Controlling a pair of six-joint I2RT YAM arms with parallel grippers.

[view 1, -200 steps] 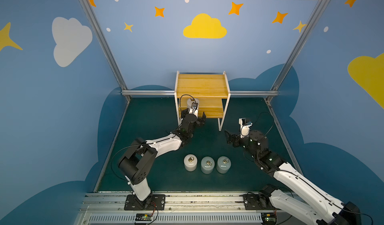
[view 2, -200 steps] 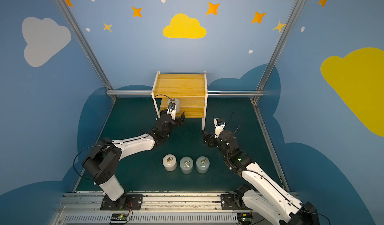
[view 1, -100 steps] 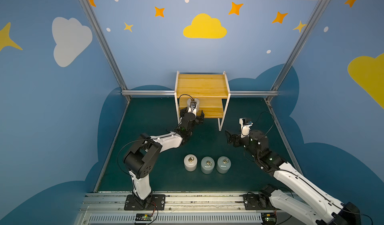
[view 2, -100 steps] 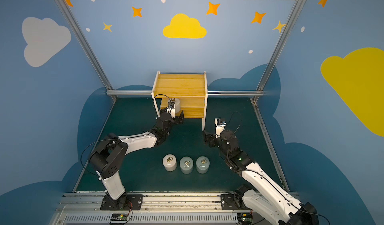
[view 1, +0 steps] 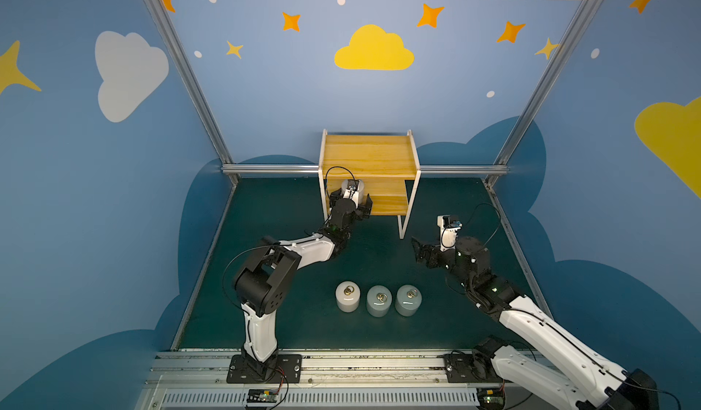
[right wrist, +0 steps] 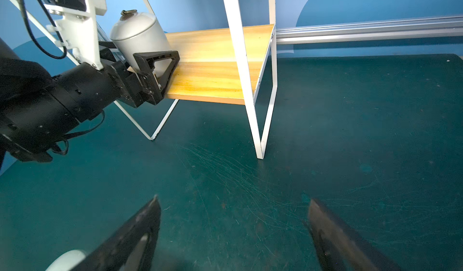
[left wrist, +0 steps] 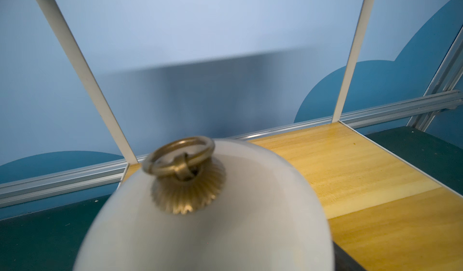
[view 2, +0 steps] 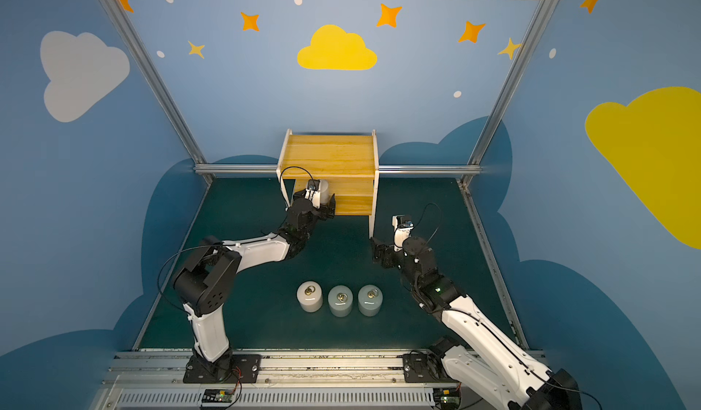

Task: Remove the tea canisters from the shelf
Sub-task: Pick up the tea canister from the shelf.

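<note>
In both top views the shelf (view 1: 370, 154) stands at the back wall (view 1: 371, 101). One white canister (view 1: 359, 188) sits at the left of its lower board, under the top board, with the left gripper (view 1: 351, 203) around it. Three other canisters (view 1: 379, 300) line the mat (view 1: 379, 267). The right gripper (view 1: 419, 252) hovers released near the shelf's front leg.

Left wrist: the canister's dome and brass ring (left wrist: 181, 157) fill the foreground.

Right wrist: one black finger (right wrist: 156, 64) of the left gripper lies beside the canister and the other is mostly hidden. Clamped or not, I cannot tell.
</note>
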